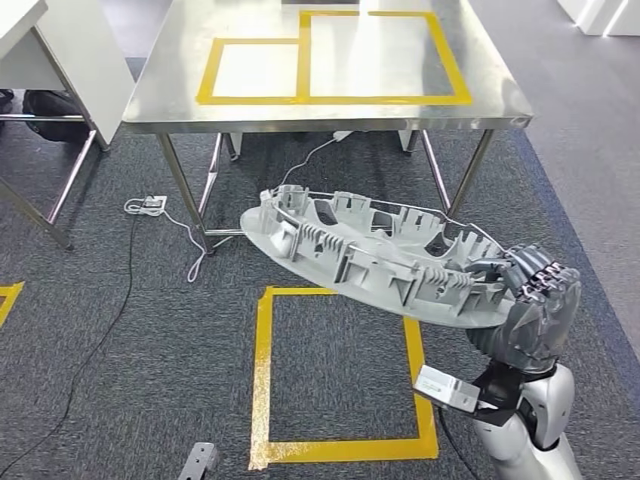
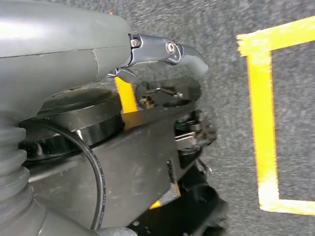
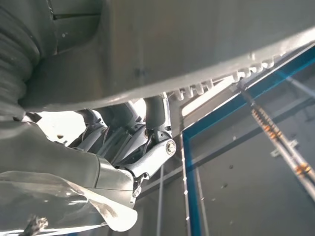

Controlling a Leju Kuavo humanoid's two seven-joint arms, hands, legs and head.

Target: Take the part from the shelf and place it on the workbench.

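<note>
Part (image 1: 377,255), a long grey ribbed plastic moulding, hangs in the air over the carpet, in front of the steel workbench (image 1: 143,105) and above a yellow tape square (image 1: 263,380). Right hand (image 1: 528,295) grips its near end, fingers curled over the rim. White cable (image 1: 173,222) lies under the bench.

Left wrist view: left hand (image 2: 163,54) over carpet beside yellow tape (image 2: 264,123), nothing in it; cannot tell if fingers are spread or curled.

Right wrist view: fingers (image 3: 148,157) clamped under the part's grey underside (image 3: 185,44).
</note>
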